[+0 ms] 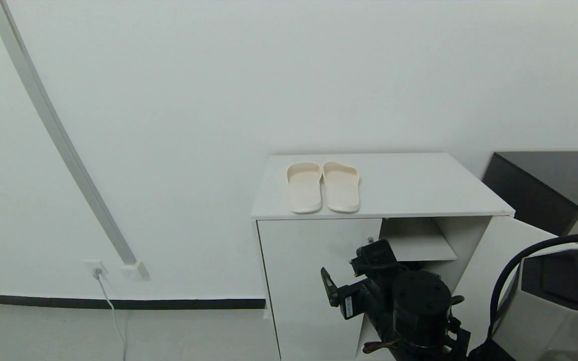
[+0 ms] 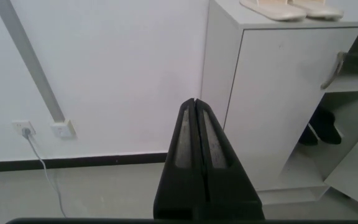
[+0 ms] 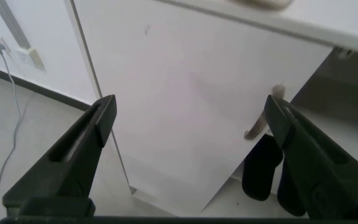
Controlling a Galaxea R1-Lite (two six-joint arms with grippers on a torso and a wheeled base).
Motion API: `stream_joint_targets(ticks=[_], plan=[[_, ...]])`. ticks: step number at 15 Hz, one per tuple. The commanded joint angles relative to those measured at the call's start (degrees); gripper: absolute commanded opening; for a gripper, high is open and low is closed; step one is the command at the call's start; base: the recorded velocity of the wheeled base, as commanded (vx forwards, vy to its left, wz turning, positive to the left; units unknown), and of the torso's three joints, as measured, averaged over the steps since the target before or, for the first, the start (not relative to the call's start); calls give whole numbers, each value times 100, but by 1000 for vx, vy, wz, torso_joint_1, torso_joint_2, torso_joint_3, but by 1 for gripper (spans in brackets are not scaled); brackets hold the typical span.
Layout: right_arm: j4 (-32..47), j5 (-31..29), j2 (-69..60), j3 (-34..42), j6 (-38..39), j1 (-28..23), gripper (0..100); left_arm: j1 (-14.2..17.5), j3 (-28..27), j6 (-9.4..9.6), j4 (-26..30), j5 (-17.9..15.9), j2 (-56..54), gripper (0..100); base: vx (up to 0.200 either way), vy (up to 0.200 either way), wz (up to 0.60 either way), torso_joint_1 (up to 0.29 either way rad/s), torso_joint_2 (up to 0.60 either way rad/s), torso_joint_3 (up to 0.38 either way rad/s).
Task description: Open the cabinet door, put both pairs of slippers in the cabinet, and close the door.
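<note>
Your right hand point(image 3: 190, 106) is wide open, its two fingers spread well apart and holding nothing. In the head view it sits low and right of centre, in front of the cabinet point(image 1: 394, 185). In its own wrist view the closed left door point(image 3: 179, 93) fills the space between the fingers, with the door handle point(image 3: 260, 124) near the finger on the right of the frame.

Your left hand point(image 2: 196, 106) is closed, its fingers pressed flat together with nothing between them. It points at the white wall beside the cabinet's side panel.

The cream slippers point(image 1: 323, 186) lie side by side on the cabinet top, left of its middle and close to the front edge, the two touching or nearly so. The dark slippers point(image 2: 323, 127) are inside the cabinet, in the lower compartment just behind the edge of the left door. You see them at the right of the left wrist view and at the lower right of the right wrist view.

The right door point(image 1: 494, 271) stands open, swung out toward the lower right of the head view, and it uncovers a white shelf point(image 1: 414, 240) inside. A wall socket point(image 1: 94, 268) with a cable plugged in sits at the lower left, and a dark piece of furniture point(image 1: 545, 185) stands at the right edge.
</note>
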Motion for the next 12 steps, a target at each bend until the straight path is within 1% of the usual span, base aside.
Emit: stream_joint_targets(ticks=[1,4,8,9,10,11,12], plan=[[-3,-1,1,1,-2,2,100,1,1,-1,0,1,-1,0,0,0,0,256,-579,-334],[6,-1,1,-8,-2,-6,100,1,1,-1,0,1,-1,0,0,0,0,261,-580,-320],[-82,-1,18,-17,-90,-42,100,1,1,-1,0,-8,-1,0,0,0,0,179,-409,-222],[-223,17,71,-25,-134,-50,100,1,1,7,0,-8,-1,0,0,0,0,51,-95,-56],[-522,105,132,-34,-336,-138,100,1,1,16,0,-8,-1,0,0,0,0,27,-51,-32],[-636,316,203,-96,-617,-270,100,-8,1,25,0,-17,-1,0,0,0,0,0,0,0],[-636,360,194,-324,-767,-384,100,1,1,34,0,-17,-1,0,0,0,0,0,0,0]])
